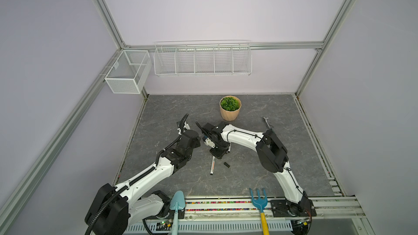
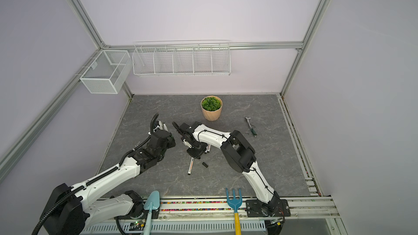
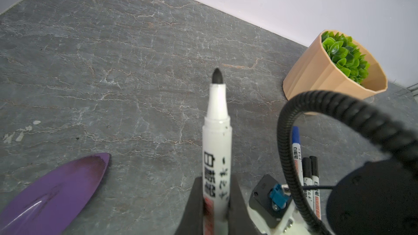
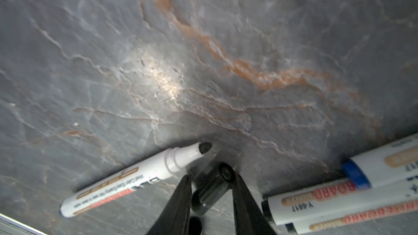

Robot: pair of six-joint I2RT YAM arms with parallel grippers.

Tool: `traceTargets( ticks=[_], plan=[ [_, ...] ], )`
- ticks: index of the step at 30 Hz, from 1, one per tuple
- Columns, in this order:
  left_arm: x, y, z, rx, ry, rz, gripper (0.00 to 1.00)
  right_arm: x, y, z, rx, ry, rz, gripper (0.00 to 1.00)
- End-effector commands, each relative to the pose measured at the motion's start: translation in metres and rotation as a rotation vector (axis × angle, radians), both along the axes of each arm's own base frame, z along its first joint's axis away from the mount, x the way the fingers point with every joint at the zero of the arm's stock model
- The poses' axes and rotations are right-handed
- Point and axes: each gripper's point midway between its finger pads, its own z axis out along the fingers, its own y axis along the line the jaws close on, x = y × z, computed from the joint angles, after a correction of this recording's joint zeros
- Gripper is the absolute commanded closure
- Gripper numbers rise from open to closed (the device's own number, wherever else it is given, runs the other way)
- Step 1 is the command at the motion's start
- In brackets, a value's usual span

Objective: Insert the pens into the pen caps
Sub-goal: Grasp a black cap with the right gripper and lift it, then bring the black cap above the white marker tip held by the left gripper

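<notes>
My left gripper [image 3: 217,178] is shut on a white pen [image 3: 217,136] whose bare black tip points away from the wrist; in a top view this gripper [image 1: 185,128] is held up left of centre. My right gripper [image 4: 212,176] is down at the table, its fingers [image 4: 244,200] closed against the ends of a black pen cap [image 4: 212,188] lying askew between them. An uncapped pen [image 4: 135,177] lies just beside it, also visible in both top views [image 1: 212,165] [image 2: 191,166]. A second black cap [image 1: 226,165] lies loose nearby. Three capped pens [image 3: 309,177] lie together behind the right wrist.
A potted plant [image 1: 230,108] stands at the back centre. A grey tool with a green handle [image 1: 268,124] lies at the right. A purple blade-shaped object [image 3: 56,195] lies near my left gripper. A blue trowel [image 1: 177,202] and fork [image 1: 259,200] lean on the front rail.
</notes>
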Motion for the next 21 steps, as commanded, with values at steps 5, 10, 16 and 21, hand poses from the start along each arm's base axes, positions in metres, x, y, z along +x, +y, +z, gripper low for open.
traceTargets(
  ticks=[5, 10, 16, 21],
  plan=[
    [-0.001, 0.000, 0.000, -0.002, 0.000, -0.008, 1.00, 0.000, -0.001, -0.027, -0.017, 0.006, 0.058, 0.78],
    [0.000, -0.012, 0.004, -0.004, -0.005, -0.083, 1.00, 0.012, 0.019, 0.007, 0.145, -0.032, 0.019, 0.87],
    [-0.005, -0.052, 0.011, -0.049, -0.023, -0.317, 1.00, 0.046, 0.023, 0.105, 0.480, -0.099, -0.124, 0.89],
    [-0.018, -0.102, 0.026, -0.190, -0.062, -0.578, 1.00, 0.081, 0.000, 0.183, 0.749, -0.174, -0.256, 0.89]
  ],
)
